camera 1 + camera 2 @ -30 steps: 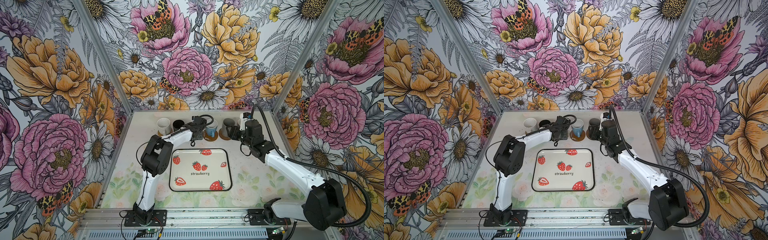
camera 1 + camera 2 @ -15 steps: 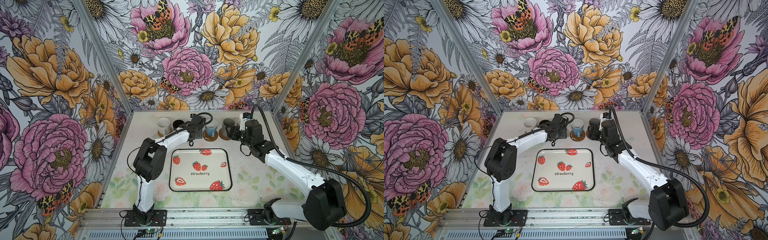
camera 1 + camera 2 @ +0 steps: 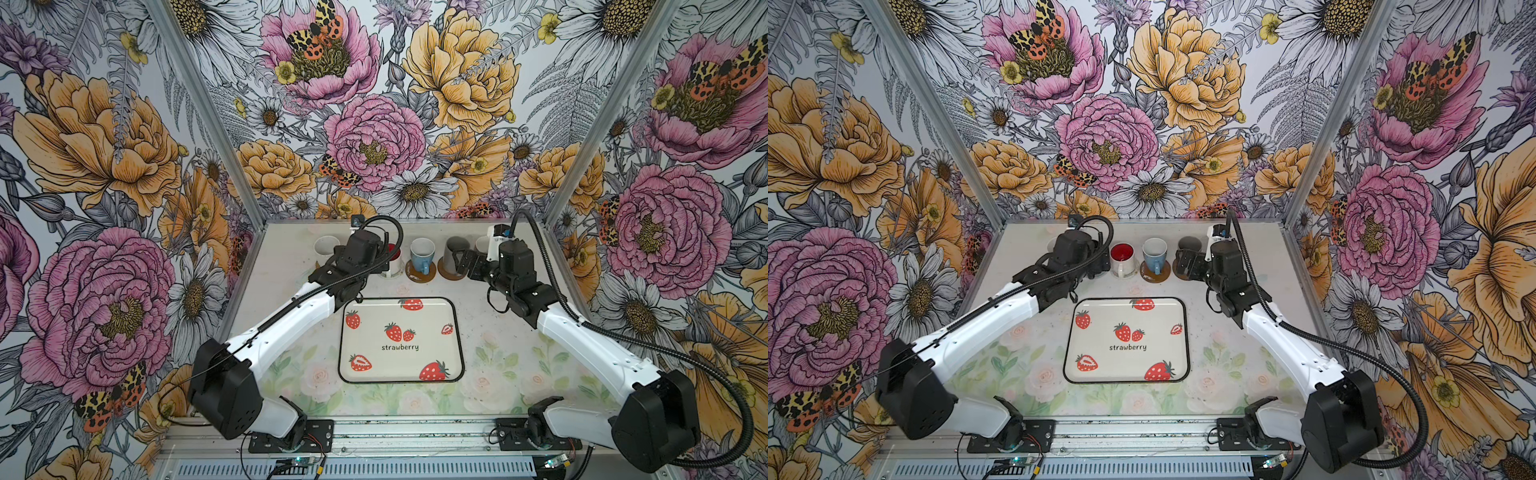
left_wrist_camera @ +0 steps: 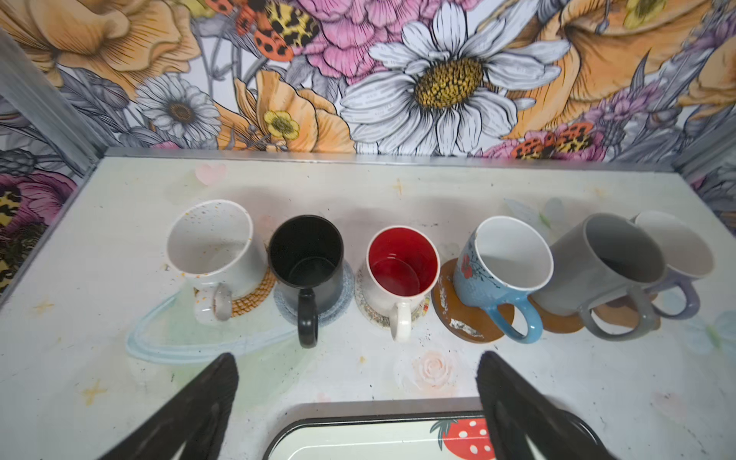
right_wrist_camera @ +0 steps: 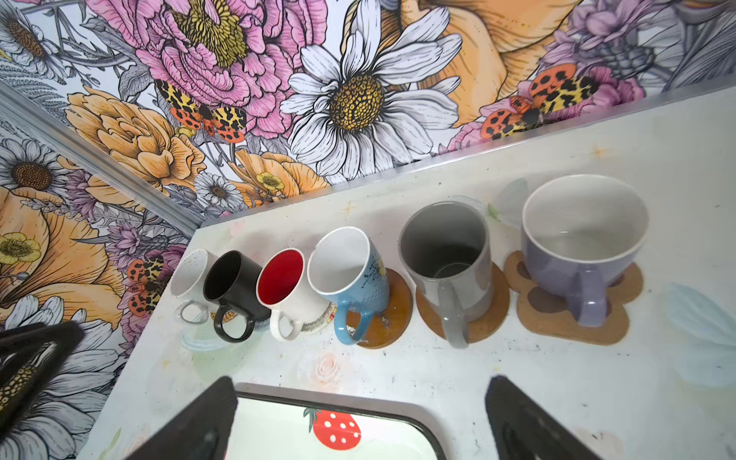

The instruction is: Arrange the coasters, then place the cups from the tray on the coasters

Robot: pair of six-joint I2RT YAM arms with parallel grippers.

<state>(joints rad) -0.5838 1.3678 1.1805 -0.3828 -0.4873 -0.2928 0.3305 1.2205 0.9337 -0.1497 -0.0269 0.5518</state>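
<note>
Six cups stand in a row near the back wall, each on a coaster: white [image 4: 215, 247] on woven rattan [image 4: 255, 296], black [image 4: 306, 255] on blue-grey [image 4: 342, 296], red-inside [image 4: 402, 263] on beaded [image 4: 368, 310], light blue [image 4: 502, 271] and grey [image 4: 605, 267] on brown discs, lavender [image 5: 581, 239] on the paw shape [image 5: 545, 314]. The strawberry tray [image 3: 415, 365] lies empty mid-table. My left gripper [image 4: 356, 360] hangs open above the tray's back edge, facing the black and red-inside cups. My right gripper [image 5: 360, 384] is open too, just in front of the grey cup, holding nothing.
Floral walls close in the table [image 3: 291, 291] at the back and both sides, a short gap behind the cups. The light blue cup sits off-centre on its chipped brown disc [image 4: 470, 322]. Both arm bases are bolted to the front rail [image 3: 415, 432].
Both grippers have opened wide. The left arm's elbow has swung out to the left and down, with its gripper drawing slightly back from the cups. The right arm has shifted slightly to the right.
</note>
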